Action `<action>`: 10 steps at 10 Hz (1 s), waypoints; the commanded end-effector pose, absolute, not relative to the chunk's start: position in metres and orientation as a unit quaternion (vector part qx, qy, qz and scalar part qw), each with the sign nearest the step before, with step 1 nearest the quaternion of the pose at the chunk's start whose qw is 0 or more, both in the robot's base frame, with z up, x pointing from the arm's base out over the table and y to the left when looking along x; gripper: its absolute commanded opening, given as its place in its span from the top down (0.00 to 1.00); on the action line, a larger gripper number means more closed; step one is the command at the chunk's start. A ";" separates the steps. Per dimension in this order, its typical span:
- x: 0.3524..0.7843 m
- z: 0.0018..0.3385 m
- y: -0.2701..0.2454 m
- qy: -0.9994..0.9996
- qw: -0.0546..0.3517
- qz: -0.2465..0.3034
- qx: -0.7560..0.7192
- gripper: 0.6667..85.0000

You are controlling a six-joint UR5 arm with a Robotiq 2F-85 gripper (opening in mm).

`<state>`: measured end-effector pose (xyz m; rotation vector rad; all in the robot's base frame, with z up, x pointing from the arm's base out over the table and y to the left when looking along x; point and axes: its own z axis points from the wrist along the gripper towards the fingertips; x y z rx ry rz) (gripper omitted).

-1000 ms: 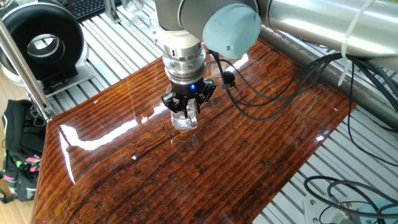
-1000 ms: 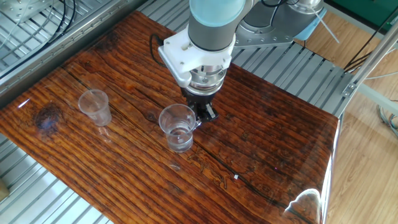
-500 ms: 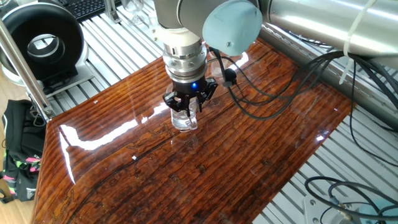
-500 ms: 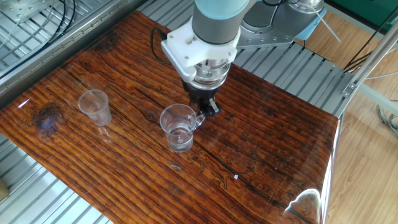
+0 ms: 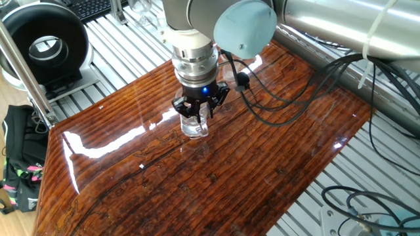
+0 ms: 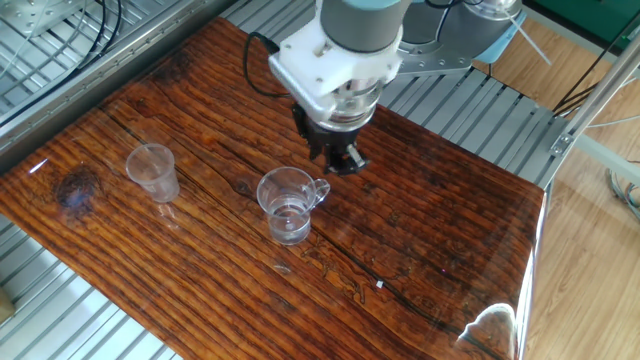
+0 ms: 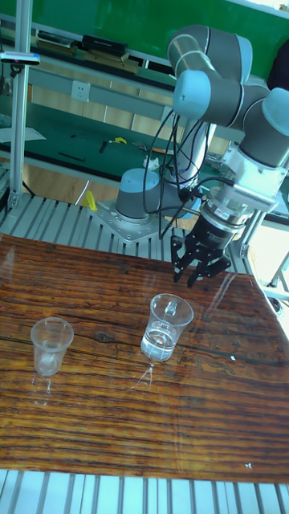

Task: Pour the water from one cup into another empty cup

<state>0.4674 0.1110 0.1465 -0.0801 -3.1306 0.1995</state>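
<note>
Gripper (image 7: 193, 273) hanging over the mug (image 7: 164, 325)

Its fingers are standing spread and holding nothing; the mug is sitting on the table (image 6: 430, 240) just below them, its handle nearest the fingertips.

The arm reaches in from the back, bending at its grey and pale-blue joints, with the wrist turned so the gripper (image 7: 193, 271) points down and slightly sideways. The black fingers (image 6: 352, 160) stand apart, closed on nothing. A small blue light glows on the gripper body (image 5: 203, 91). Black cables loop from the wrist back along the arm (image 7: 210, 60).
</note>
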 end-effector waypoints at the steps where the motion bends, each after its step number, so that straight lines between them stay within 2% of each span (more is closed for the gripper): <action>1: 0.463 0.155 0.138 -0.995 0.008 0.018 0.101 0.60; 4: 0.455 0.154 0.149 -0.968 0.020 -0.003 0.249 0.57; 5: 0.462 0.153 0.154 -0.952 0.004 -0.010 0.306 0.57; 6: 0.461 0.148 0.161 -0.932 0.009 -0.020 0.362 0.61; 8: 0.475 0.141 0.190 -0.931 -0.026 -0.053 0.360 0.61; 9: 0.464 0.143 0.200 -0.917 -0.016 -0.081 0.389 0.63; 10: 0.466 0.139 0.183 -0.904 -0.004 -0.049 0.425 0.63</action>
